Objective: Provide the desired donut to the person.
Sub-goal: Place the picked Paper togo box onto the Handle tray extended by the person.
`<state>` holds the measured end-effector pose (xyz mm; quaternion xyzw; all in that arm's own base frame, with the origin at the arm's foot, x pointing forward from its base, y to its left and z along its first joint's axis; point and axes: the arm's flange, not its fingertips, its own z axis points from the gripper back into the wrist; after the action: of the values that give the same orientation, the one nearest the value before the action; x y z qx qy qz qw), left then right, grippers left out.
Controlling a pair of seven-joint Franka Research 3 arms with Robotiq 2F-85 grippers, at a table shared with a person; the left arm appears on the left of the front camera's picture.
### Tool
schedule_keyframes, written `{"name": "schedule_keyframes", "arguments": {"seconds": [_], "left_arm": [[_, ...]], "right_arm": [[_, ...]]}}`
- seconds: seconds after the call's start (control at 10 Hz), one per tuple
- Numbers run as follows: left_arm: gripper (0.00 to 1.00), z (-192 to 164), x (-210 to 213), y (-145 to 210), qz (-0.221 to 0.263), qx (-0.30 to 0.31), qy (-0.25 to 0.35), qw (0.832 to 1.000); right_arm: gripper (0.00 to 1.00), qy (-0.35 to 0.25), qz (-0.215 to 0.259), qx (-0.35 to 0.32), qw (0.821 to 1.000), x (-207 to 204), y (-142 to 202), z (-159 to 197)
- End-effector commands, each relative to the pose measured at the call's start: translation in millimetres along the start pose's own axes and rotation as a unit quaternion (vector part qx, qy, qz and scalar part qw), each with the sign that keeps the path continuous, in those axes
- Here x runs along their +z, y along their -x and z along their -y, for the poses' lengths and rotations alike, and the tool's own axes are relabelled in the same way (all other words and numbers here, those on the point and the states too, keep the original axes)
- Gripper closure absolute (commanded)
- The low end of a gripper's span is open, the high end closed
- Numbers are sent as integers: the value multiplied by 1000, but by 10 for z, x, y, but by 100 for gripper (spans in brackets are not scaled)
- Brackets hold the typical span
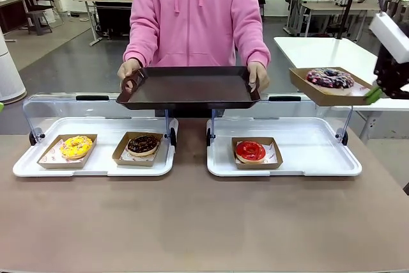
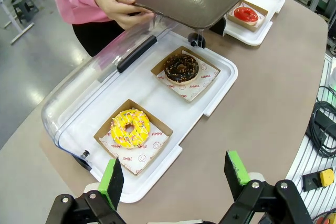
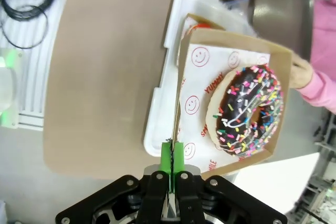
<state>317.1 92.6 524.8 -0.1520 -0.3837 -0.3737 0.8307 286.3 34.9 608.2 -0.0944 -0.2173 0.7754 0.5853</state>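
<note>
The brown table (image 1: 192, 222) carries two white display trays (image 1: 25, 167) with their clear lids swung back. Behind them the person (image 1: 192, 17) holds a dark serving tray (image 1: 188, 87) level in both hands, with nothing on it. The wanted item, a chocolate donut with coloured sprinkles (image 1: 330, 78), sits in a cardboard box (image 1: 307, 87) held in the air just to the right of that tray. The right pincer (image 3: 172, 156) is pinched tight on one thin side wall of the box. The left pincer (image 2: 176, 174) hangs wide apart and empty to the left of the display trays. With such a grip on the edge, the card could bend or tip and the donut slide out, and the box may catch the tray's raised rim
</note>
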Motion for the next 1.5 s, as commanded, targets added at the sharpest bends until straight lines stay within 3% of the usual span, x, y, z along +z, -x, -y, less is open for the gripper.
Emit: {"name": "schedule_keyframes", "arguments": {"seconds": [0.0,0.3,0.5,0.9,1.1,1.4], "left_arm": [[0,-8,2,6,4,-2,2,1000],[0,-8,2,6,4,-2,2,1000],[0,-8,2,6,4,-2,2,1000],[0,-8,2,6,4,-2,2,1000],[0,-8,2,6,4,-2,2,1000],[0,-8,2,6,4,-2,2,1000]], "right_arm": [[99,-12,-36,-15,999,55,-659,604],[99,14,-109,-116,987,-372,-1667,1561],[99,-10,-125,-106,986,-1011,-2174,1994],[99,-33,-130,-113,985,-1931,-2022,2316],[99,-64,-112,-95,987,-2075,-1904,2329],[99,-66,-93,-99,988,-2184,-1731,2289]]}}
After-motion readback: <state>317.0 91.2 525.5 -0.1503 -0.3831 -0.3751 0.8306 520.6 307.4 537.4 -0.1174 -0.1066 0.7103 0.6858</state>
